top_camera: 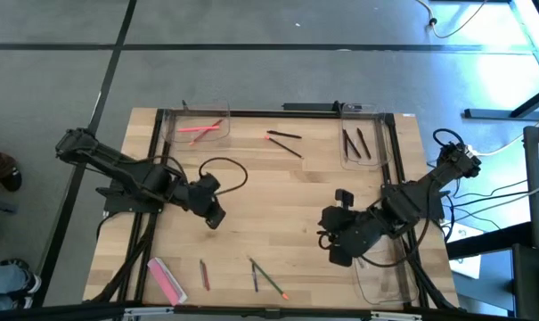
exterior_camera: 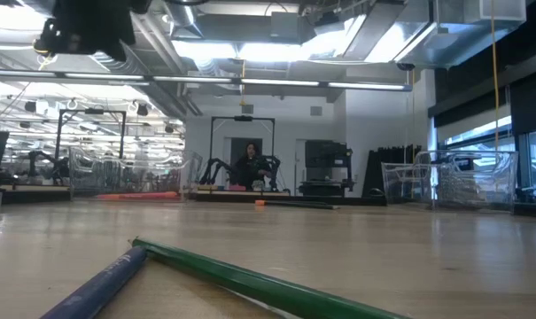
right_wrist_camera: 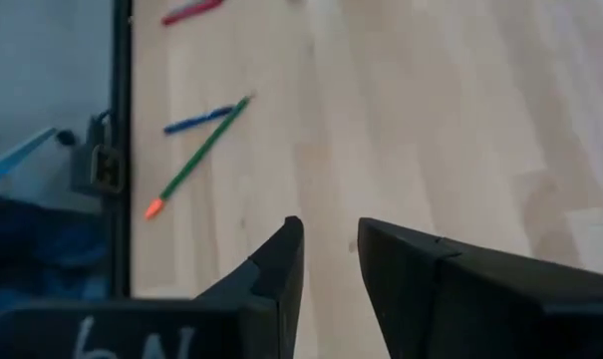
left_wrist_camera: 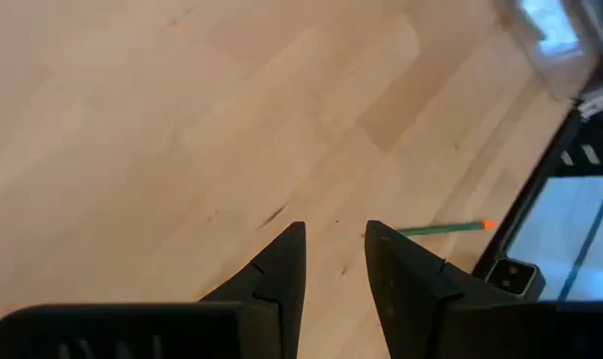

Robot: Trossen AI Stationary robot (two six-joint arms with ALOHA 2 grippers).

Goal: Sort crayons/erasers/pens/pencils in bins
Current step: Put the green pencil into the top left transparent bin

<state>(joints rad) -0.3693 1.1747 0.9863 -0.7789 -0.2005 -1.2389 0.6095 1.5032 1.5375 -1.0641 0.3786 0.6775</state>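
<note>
Pencils wait near the desk's front edge while both my grippers hang empty above bare wood. The left gripper (top_camera: 214, 217) sits over the left-middle of the desk (top_camera: 278, 205), its jaws a little apart. The right gripper (top_camera: 334, 239) is over the right-front part, its jaws also a little apart. The green pencil (top_camera: 271, 279) and the blue pencil (top_camera: 255, 276) lie crossing, and the red pencil (top_camera: 204, 275) is near them. Two crayons (top_camera: 202, 129) rest in the far-left bin (top_camera: 175, 134), three pens (top_camera: 357, 143) in the far-right bin (top_camera: 380, 156), and two more pens (top_camera: 285, 143) lie between the bins.
</note>
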